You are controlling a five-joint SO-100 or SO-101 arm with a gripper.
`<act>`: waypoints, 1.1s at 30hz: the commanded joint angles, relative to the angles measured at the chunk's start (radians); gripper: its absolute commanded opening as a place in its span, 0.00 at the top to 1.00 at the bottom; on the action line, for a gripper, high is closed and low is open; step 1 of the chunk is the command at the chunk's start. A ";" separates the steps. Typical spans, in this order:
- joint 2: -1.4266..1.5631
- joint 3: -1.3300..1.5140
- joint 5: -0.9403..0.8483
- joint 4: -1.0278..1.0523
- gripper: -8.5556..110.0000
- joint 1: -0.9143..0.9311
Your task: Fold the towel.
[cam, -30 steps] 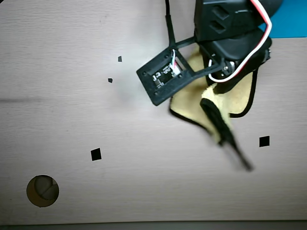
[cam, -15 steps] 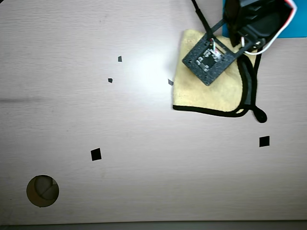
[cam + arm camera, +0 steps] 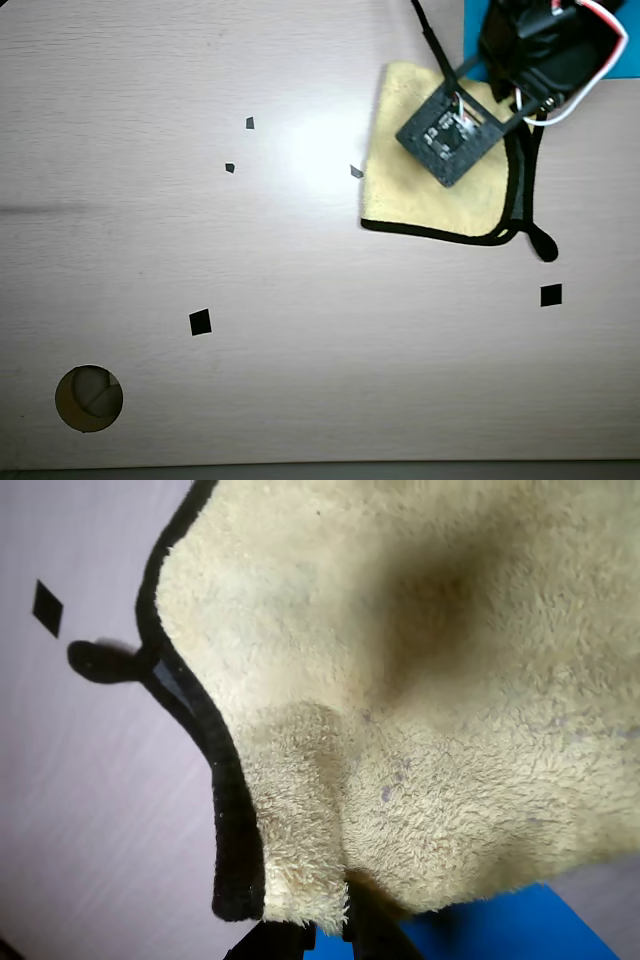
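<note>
- Pale yellow terry cloth, the towel (image 3: 420,195), is seen lying near the far right corner of the tabletop (image 3: 300,330) in the overhead view, its upper right part hidden under the arm (image 3: 545,45).
- One fold is judged to be already made: two black-edged borders run side by side down the right side in the overhead view, and in the wrist view one thick layer is seen lying over another.
- Whether a second fold is wanted cannot be settled from the task sentence; if it is, the far edge would have to be brought over the near one.
- The black edging (image 3: 225,810) is seen following the near and right sides, with the small black loop (image 3: 543,243) sticking out at the near right corner onto bare wood.
- The pile looks fluffy and a little rumpled, with a soft shadow in the middle in the wrist view.
- A bright blue sheet (image 3: 510,930) is seen just beyond the towel, partly under the arm.
- The gripper (image 3: 330,935) is shown only as dark tips at the bottom of the wrist view, at the towel's edge; the jaws are shut, but whether cloth is pinched cannot be told.
- Small black square markers (image 3: 200,322) are scattered on the tabletop.
</note>
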 commanded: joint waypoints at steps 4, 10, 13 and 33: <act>-0.012 -0.103 0.031 -0.018 0.93 -0.040; 0.006 0.023 0.038 -0.064 0.93 -0.092; 0.011 0.084 0.040 -0.103 0.93 -0.109; 0.026 0.233 0.057 -0.314 0.90 -0.201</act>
